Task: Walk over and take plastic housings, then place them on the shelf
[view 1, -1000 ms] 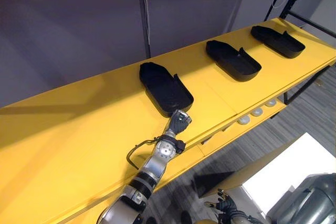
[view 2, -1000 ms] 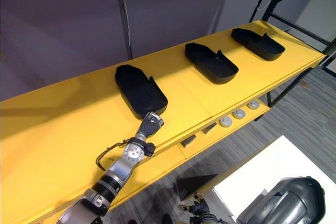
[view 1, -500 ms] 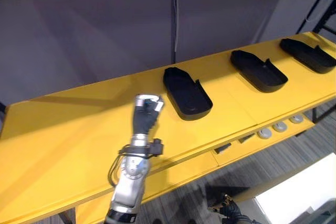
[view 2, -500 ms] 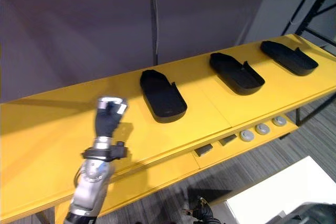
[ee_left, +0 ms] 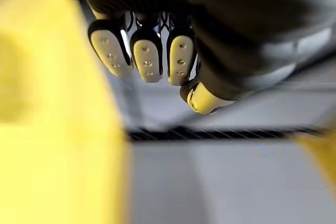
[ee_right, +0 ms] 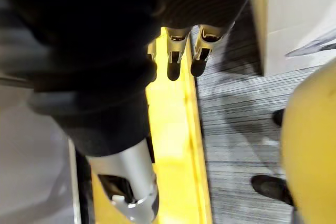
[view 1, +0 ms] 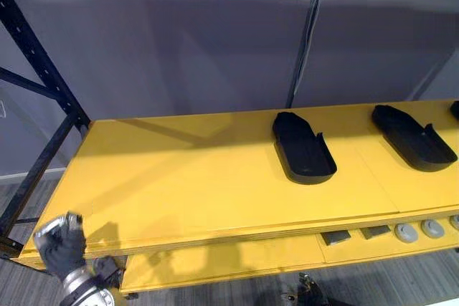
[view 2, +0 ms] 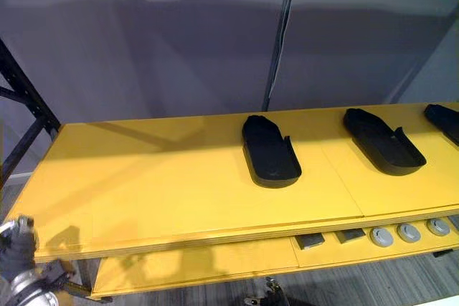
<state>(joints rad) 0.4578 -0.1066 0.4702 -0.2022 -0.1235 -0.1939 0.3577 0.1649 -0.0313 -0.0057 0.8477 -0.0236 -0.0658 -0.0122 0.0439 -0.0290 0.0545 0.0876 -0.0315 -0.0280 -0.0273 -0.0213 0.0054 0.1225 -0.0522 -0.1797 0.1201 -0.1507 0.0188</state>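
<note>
Black plastic housings lie on the yellow shelf (view 1: 179, 184): one near the middle (view 1: 304, 147), a second to its right (view 1: 413, 136), a third at the right edge (view 2: 443, 120). My left hand (view 1: 61, 245) hangs at the lower left, at the shelf's front-left corner and far from the housings. In the left wrist view its fingers (ee_left: 147, 59) are curled and hold nothing. My right hand (ee_right: 173, 59) hangs low over the floor with relaxed fingers, holding nothing.
A black rack upright (view 1: 43, 84) stands at the shelf's left end. A grey wall with a thin vertical pole (view 1: 308, 26) backs the shelf. Round grey parts (view 1: 419, 231) and small dark blocks (view 1: 336, 236) lie on the lower yellow ledge. A white box (ee_right: 294, 19) sits on the floor.
The camera has swung left and levelled out. My left hand has drawn back from the nearest housing, off the shelf top, and moved left to its front-left corner. The housings stay put.
</note>
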